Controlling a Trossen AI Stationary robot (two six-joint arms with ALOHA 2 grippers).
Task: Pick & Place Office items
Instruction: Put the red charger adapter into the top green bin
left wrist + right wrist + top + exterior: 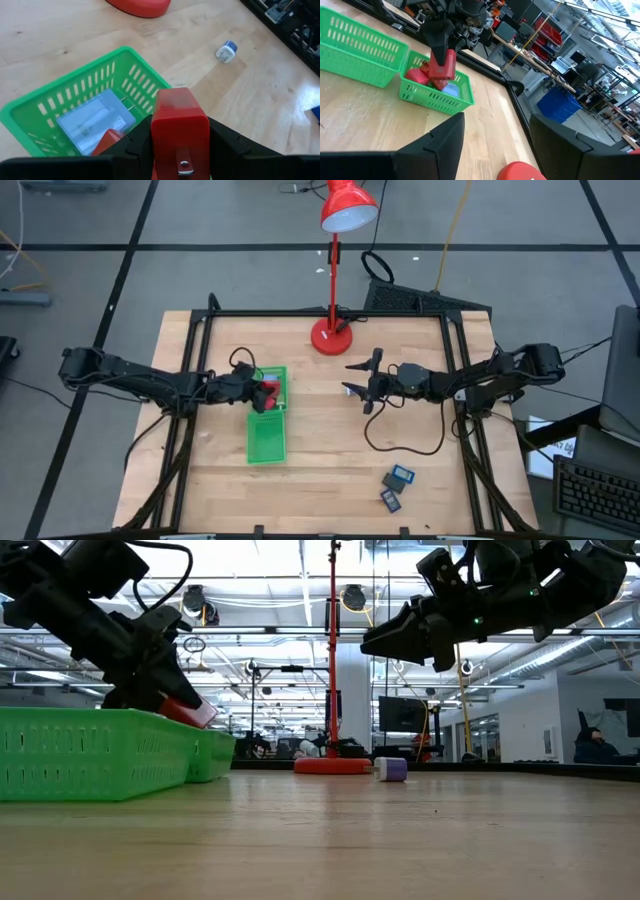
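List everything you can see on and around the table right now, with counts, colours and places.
Slotted plastic trays: two, green, end to end, table's left-centre.
Red block: one, clamped in the left tool above the far tray.
Items in that tray: a second red piece and a pale blue flat pack.
Small whitish-blue piece: one, on bare wood to the right of trays and lamp.
Dark rectangles with blue faces: two, near the table's front right.
Desk lamp: one, red, base at the table's far centre.
Black cable: one, looping under the right arm.
Left tool: shut on the red block.
Right tool: open, empty, above the table's centre.
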